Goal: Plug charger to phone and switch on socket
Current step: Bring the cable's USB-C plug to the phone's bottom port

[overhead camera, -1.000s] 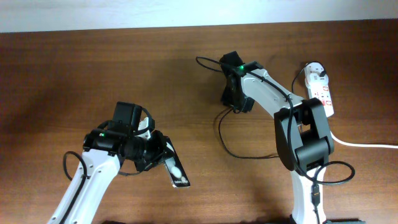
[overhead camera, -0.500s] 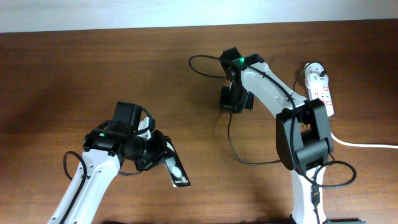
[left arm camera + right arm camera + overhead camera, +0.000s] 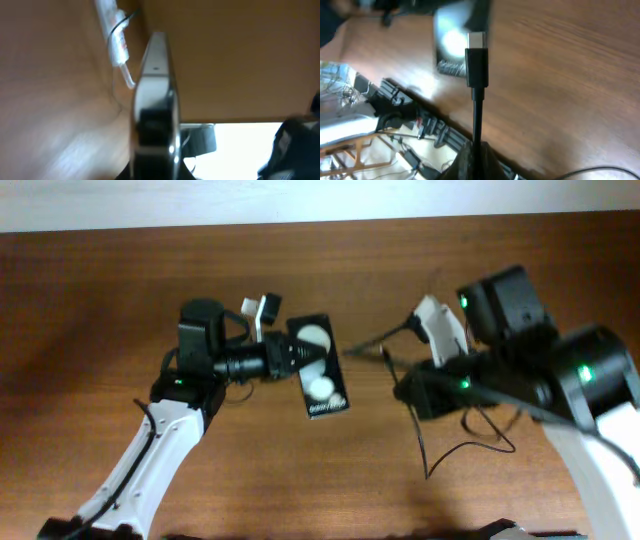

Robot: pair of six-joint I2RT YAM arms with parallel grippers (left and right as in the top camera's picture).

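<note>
My left gripper (image 3: 298, 361) is shut on the phone (image 3: 322, 372), a black slab with two white round patches, held above the table near its middle. The left wrist view shows the phone (image 3: 155, 95) edge-on, rising from my left gripper (image 3: 152, 171). My right gripper (image 3: 475, 161) is shut on the charger (image 3: 476, 65). Its thin black cable stands up from the jaws, and the metal connector tip points at the blurred phone (image 3: 451, 47). From overhead, my right gripper (image 3: 403, 388) hangs right of the phone, with cable slack (image 3: 440, 452) trailing below. The socket (image 3: 119, 46) lies white and elongated on the wood, hidden overhead.
The right arm (image 3: 590, 380) is raised close to the overhead camera and covers the table's right side. A pale wall strip (image 3: 150, 200) runs along the back edge. Past another table edge, the right wrist view shows racks and wiring (image 3: 395, 107).
The left arm has carried the phone from the front of the table up toward the middle. The right gripper has shut on the charger cable and lifted it, swinging toward the front of the table.
</note>
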